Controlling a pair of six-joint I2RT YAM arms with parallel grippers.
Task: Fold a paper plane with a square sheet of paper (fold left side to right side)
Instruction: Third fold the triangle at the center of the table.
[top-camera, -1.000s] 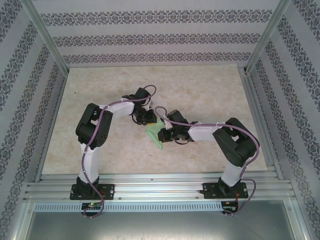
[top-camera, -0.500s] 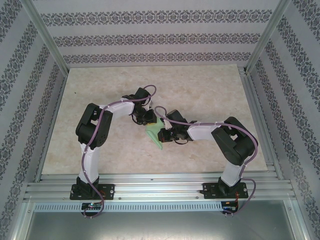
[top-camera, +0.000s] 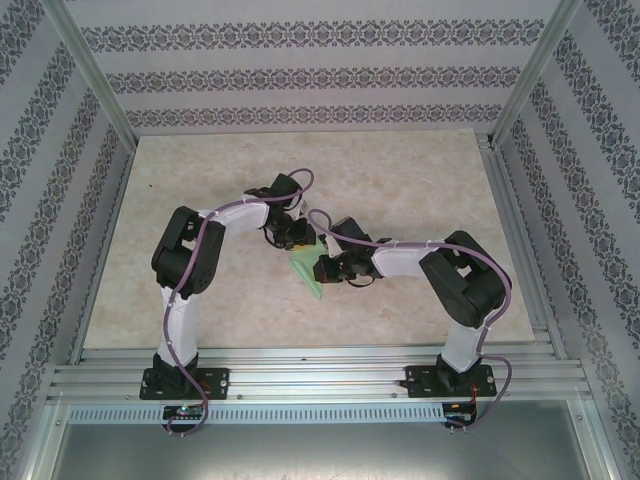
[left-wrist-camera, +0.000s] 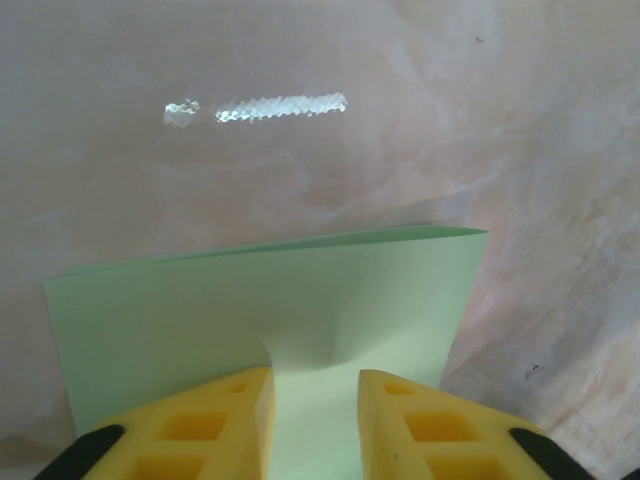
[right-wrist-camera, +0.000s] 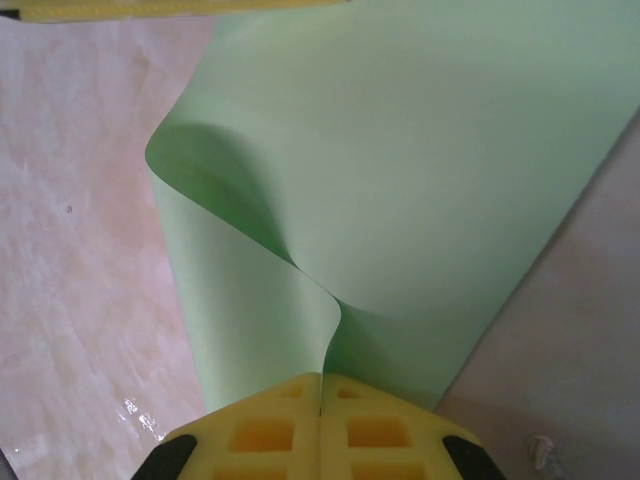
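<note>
Tabletop (top-camera: 200, 180) is carrying one green sheet of paper (top-camera: 308, 268) at its middle, and I am reading the scene across from the left.

The left gripper (top-camera: 291, 237) is hanging over the sheet's far edge, angled down. Through its wrist camera I am seeing its two yellow fingers (left-wrist-camera: 225, 425) standing apart, with a strip of green showing in the gap between them. The paper is buckling into a small ridge just ahead of that gap, and nothing is being squeezed there. Beyond the fingers the sheet is lying doubled over. Its far edge is showing as two layers close together, and the right-hand corner is lifting slightly off the surface.

From above, the sheet is sitting between the two grippers, touching both, with its near corner pointing toward the bases.

The right gripper (top-camera: 338, 270) is sitting low, just to the right of the sheet. In its wrist camera the jaws are pressing together with an edge of the paper pinched in the seam between them. From that pinch the sheet is curling up and away in a loose wave, toward a yellow finger of the left gripper at the top of the view. Pale marbled surface is showing on either side of the paper.
</note>
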